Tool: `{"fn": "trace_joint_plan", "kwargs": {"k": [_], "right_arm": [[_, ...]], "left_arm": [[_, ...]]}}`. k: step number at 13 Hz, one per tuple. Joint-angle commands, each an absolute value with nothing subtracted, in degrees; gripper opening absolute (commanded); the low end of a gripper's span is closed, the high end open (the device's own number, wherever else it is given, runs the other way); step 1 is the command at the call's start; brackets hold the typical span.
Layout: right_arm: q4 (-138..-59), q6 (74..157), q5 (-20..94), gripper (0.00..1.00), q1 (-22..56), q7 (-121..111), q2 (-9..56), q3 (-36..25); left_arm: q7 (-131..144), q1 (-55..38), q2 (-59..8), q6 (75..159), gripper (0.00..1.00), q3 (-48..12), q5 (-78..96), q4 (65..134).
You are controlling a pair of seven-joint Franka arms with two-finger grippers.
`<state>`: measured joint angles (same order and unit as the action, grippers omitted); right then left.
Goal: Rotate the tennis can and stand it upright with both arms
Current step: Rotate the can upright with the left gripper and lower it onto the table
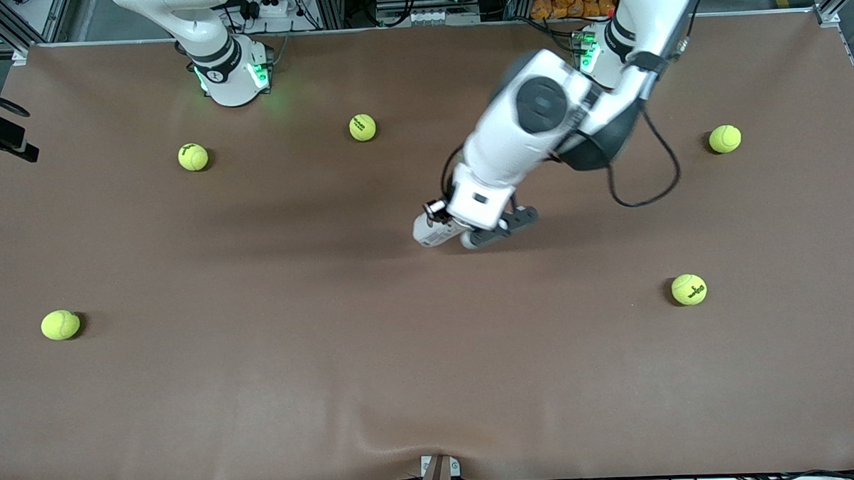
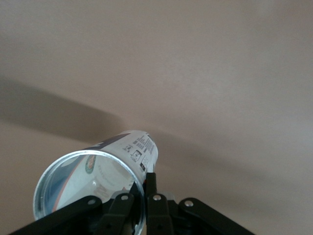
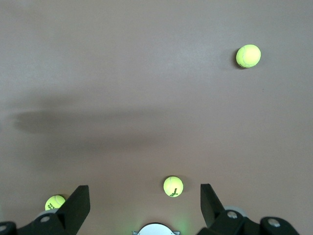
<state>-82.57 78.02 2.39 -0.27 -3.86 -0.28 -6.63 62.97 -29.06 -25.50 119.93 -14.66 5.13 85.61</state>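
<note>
Left hand [image 1: 469, 231] gripped tennis can [image 2: 98, 181] mid-desk; right hand [image 3: 144, 208] waited open; I judged a slow, steady tilt safest.

We count five tennis balls on the brown table [image 1: 332, 357]: one [image 1: 363, 127] between the two arm bases, one [image 1: 193, 156] nearer the right arm's base, one [image 1: 60, 324] at the right arm's end and closer to the front camera, one [image 1: 725, 139] at the left arm's end, and one [image 1: 689, 289] nearer the camera on that same end. We count one tennis can [image 1: 434, 230], two arms and two grippers, the left gripper [image 1: 494, 234] and the right gripper [image 3: 144, 205].
</note>
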Motion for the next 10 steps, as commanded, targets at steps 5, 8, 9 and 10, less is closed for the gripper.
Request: {"fn": "trace_joint_plan", "kwargs": {"k": [5,8,9,10], "right_arm": [[-82.2,78.0,3.0,1.00,-0.4,-4.3,-0.3,-6.5],[-82.2,78.0,3.0,1.00,-0.4,-4.3,-0.3,-6.4],[-82.2,78.0,3.0,1.00,-0.4,-4.3,-0.3,-6.4],[-82.2,78.0,3.0,1.00,-0.3,-4.3,-0.3,-6.4]], "left_arm": [[76.7,-37.1,-32.2,118.5,0.15,-13.5,-13.2,83.2],[77.1,-38.3,-33.1,118.4,1.00,-13.4,-14.1,82.2],[77.2,-38.4,-33.0,118.4,1.00,-13.4,-14.2,82.1],[77.1,-38.4,-32.7,118.4,1.00,-13.4,-14.2,82.1]]}}
